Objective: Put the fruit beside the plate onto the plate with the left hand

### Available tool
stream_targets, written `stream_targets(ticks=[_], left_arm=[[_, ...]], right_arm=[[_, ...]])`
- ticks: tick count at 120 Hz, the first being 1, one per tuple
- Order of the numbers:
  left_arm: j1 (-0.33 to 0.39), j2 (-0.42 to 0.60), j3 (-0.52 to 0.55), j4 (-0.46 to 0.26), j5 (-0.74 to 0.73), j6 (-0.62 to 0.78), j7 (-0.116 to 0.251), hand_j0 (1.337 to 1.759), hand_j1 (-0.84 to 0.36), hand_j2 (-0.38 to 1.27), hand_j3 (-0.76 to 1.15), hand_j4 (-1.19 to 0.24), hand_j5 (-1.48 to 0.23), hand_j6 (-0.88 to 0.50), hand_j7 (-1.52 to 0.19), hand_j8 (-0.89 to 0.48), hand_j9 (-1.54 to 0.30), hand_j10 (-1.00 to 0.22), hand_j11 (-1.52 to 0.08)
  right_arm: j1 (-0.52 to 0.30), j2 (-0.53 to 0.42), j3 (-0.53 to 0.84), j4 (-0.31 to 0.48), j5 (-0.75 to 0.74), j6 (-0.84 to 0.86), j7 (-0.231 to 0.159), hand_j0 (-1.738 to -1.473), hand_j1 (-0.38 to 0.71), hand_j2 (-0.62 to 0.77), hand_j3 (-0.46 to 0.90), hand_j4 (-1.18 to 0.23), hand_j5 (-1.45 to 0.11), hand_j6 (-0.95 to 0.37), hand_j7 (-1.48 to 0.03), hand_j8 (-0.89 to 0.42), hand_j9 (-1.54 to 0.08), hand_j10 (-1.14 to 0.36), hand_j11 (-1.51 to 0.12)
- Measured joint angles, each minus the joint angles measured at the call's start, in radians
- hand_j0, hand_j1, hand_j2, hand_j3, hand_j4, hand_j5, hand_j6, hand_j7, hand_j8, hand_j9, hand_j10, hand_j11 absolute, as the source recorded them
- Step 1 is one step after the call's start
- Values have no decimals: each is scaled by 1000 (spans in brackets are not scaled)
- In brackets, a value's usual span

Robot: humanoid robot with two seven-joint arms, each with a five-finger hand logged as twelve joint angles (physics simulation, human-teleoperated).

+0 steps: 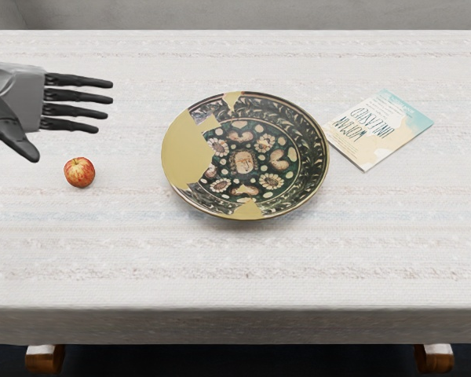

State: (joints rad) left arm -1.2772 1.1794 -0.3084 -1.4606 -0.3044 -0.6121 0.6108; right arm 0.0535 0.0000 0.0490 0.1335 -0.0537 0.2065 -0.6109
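The left hand (31, 106), arm cut off at the frame edge, hovers with fingers (78, 98) spread and empty above the apple (79, 172), which sits on bare surface (235, 259) left of the plate (184, 149).

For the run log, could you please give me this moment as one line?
left hand open, near apple, no grasp; apple beside plate, not on it; right hand out of view

On the pale cloth-covered counter (235, 259) a small red-yellow apple (79, 172) lies left of the round patterned ceramic plate (244, 155), apart from it. The grey left hand (31, 102) hovers above-left, dark fingers (74, 98) spread straight, holding nothing. A thin booklet (379, 128) lies right of the plate.
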Motion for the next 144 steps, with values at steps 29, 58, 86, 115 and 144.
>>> stream_targets(ticks=[29,58,86,115,144], left_arm=[[-14,2,0,-29,-21,0,0,1658,331,1,0,-13,-18,-13,-18,-13,-18,-14,-18],[-71,-165,-67,-162,437,63,0,1658,322,3,0,-22,-29,-22,-28,-22,-28,-22,-28],[138,-264,-9,-189,1121,325,0,1658,315,6,0,-33,-38,-34,-38,-33,-38,-32,-38],[282,-351,7,-97,1494,561,0,1658,301,11,0,-48,-55,-49,-55,-49,-54,-47,-54],[322,-468,9,101,1549,631,0,1658,255,19,0,-86,-105,-88,-105,-88,-105,-86,-105]], right_arm=[[0,0,-6,0,0,1,0,-1658,-349,0,0,0,0,0,0,0,0,0,0],[0,0,-9,0,-1,1,0,-1658,-349,0,0,0,0,0,0,0,0,0,0],[4,0,-9,-1,-1,-1,0,-1658,-349,0,0,0,0,0,0,0,0,0,0],[8,0,-9,-2,0,-2,0,-1658,-349,0,0,0,0,0,0,0,0,0,0],[9,0,-8,-2,0,-2,0,-1658,-349,0,0,0,0,0,0,0,0,0,0]])
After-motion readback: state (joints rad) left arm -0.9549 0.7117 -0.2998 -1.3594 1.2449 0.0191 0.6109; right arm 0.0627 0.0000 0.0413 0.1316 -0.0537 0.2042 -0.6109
